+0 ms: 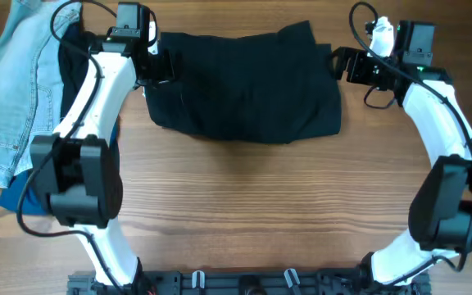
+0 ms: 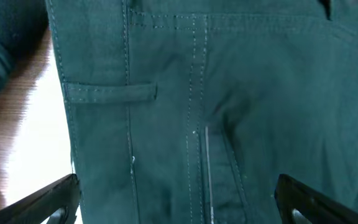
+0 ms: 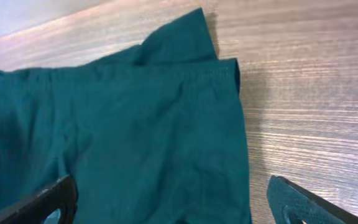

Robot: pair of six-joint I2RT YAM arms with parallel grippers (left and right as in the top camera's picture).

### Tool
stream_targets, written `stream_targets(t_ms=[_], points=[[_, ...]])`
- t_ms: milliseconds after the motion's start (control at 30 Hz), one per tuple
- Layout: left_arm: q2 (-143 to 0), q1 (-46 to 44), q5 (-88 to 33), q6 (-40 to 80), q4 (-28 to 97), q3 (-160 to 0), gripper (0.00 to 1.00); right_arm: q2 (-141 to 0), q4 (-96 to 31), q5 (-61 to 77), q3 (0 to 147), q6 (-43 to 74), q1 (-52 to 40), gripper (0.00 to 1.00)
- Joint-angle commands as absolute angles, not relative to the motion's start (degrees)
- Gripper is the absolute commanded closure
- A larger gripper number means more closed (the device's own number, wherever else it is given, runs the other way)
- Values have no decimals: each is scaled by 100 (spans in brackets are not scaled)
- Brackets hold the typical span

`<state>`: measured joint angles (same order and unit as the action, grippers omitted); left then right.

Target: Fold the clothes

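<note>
The left end effector (image 2: pixel 176 186) hangs over the waistband end of the dark green garment (image 1: pixel 244 82), fingers spread wide with nothing clamped; a belt loop (image 2: pixel 110 92) and the fly seam lie beneath it. The right end effector (image 3: pixel 171 186) is likewise apart, over the garment's opposite hem end, where one corner (image 3: pixel 182 37) sticks out past the hem. The garment lies spread on the tabletop (image 1: pixel 244 205). Stationing one end effector at each end probably prepares a grasp at both ends, so that one end can be carried over the other. A pile with pale jeans (image 1: pixel 6 90) sits beyond the garment's waistband end, apparently awaiting folding.
</note>
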<state>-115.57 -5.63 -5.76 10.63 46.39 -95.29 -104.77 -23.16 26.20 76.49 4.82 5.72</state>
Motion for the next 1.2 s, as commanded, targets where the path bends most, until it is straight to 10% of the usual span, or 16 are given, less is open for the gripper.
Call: stream_targets(t_ms=[0,467,767,1167], points=[[-11977,-550,-659,1070,4563,-9623,0,-10836,-2318,2930,7660,193,569,4],[-12560,-287,-812,1074,3999,-9623,0,-11034,-1546,3214,7693,333,-23,18],[-12208,-244,-954,1070,4683,-9638,0,-11692,-134,3046,7693,1369,-438,84],[-11998,-45,-1415,757,4668,-9640,0,-12265,110,2364,7693,1197,-421,91]])
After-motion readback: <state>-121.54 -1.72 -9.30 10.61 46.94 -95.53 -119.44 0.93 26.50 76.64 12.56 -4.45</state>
